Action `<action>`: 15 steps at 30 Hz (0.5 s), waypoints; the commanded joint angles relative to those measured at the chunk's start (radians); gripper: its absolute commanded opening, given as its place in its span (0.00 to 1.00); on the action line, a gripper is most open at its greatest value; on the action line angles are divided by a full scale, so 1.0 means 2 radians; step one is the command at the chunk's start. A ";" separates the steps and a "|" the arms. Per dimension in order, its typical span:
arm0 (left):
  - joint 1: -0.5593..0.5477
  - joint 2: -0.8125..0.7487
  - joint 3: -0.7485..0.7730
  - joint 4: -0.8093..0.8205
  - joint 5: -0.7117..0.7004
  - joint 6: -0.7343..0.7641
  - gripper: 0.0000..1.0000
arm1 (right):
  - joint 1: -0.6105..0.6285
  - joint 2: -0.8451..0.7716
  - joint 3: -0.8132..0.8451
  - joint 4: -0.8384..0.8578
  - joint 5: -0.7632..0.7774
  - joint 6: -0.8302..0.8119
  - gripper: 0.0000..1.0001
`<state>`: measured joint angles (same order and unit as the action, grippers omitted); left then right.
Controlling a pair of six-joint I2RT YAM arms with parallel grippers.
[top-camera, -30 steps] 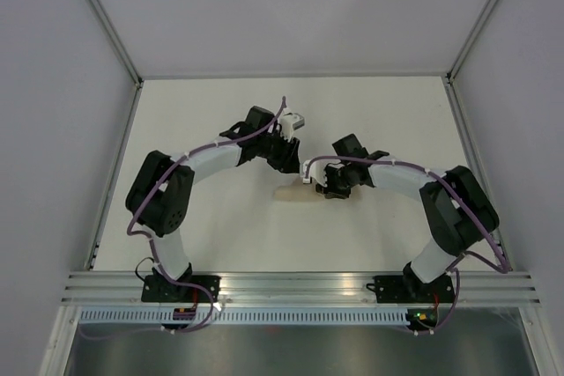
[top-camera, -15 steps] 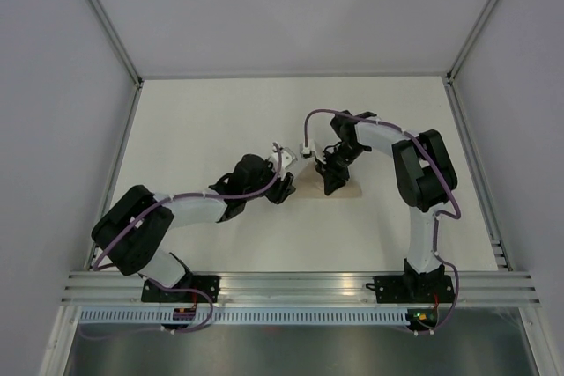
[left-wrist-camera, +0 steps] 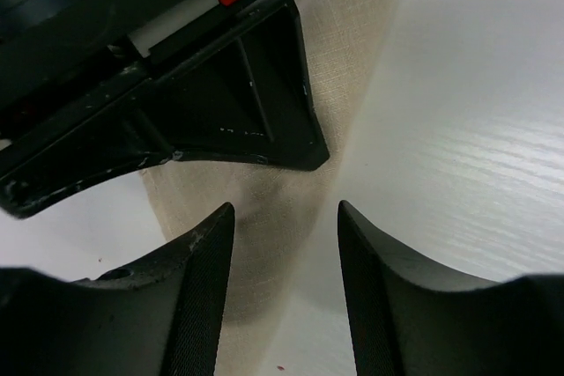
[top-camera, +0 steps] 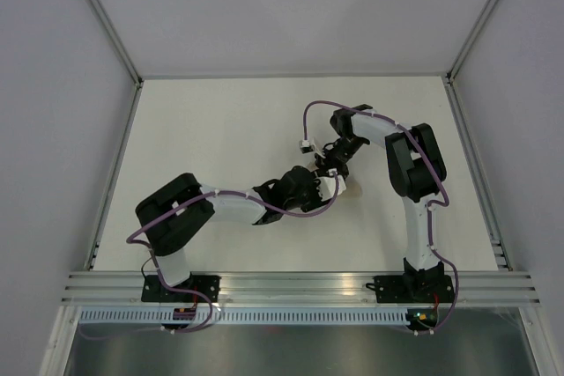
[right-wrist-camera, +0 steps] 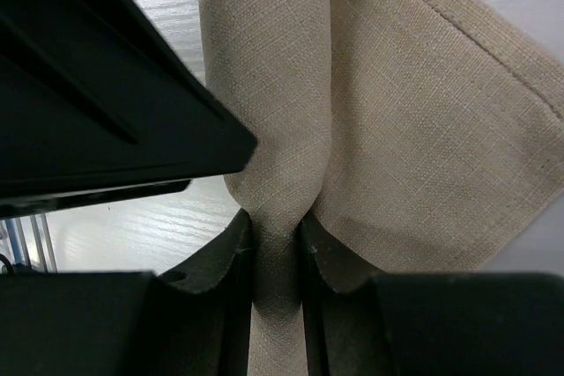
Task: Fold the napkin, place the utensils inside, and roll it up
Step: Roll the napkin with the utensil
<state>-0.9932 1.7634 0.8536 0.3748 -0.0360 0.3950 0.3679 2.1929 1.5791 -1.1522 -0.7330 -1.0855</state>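
The napkin (right-wrist-camera: 414, 121) was found lying on the white table (top-camera: 220, 129), right of centre and about midway back, at the spot where the two arms met. From the overhead camera only a small beige patch of it could be made out beside the grippers, the rest being covered by them. In the right wrist view the cloth was seen gathered into a narrow lengthwise ridge, with a flat hemmed corner spread out to one side. That ridge was pinched by the right gripper (right-wrist-camera: 278, 231), whose jaws were drawn nearly together with the fabric squeezed between them. The left gripper (left-wrist-camera: 286, 275) was held just over the same bundle, its jaws parted wide and set astride the cloth, with nothing clasped between them. Bare table was visible beyond the cloth in the left wrist view. The two grippers were seen to stand very close together, a finger of the right one being caught directly in front of the left wrist camera, over the cloth. The napkin appeared to be rolled rather than merely folded, though this could not be settled from such close views.
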 commanded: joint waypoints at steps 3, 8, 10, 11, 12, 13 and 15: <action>0.000 0.039 0.046 -0.034 -0.022 0.076 0.56 | 0.004 0.048 -0.013 0.012 0.053 -0.012 0.24; 0.006 0.066 0.071 -0.079 0.002 0.069 0.57 | 0.003 0.052 -0.014 0.014 0.054 -0.010 0.25; 0.010 0.072 0.079 -0.098 0.010 0.063 0.55 | 0.003 0.054 -0.014 0.015 0.054 -0.009 0.25; 0.016 0.074 0.082 -0.105 0.016 0.059 0.54 | 0.003 0.054 -0.015 0.017 0.054 -0.009 0.25; 0.019 0.079 0.089 -0.113 0.033 0.056 0.51 | 0.004 0.054 -0.015 0.017 0.054 -0.008 0.25; 0.023 0.082 0.092 -0.121 0.042 0.053 0.49 | 0.004 0.054 -0.015 0.017 0.053 -0.008 0.25; 0.031 0.088 0.104 -0.146 0.063 0.049 0.39 | 0.003 0.053 -0.015 0.018 0.053 -0.008 0.25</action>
<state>-0.9569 1.8984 1.0222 0.1867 0.0036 0.4850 0.3634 2.2078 1.5932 -1.1652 -0.7425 -1.0695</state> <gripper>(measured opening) 0.432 0.283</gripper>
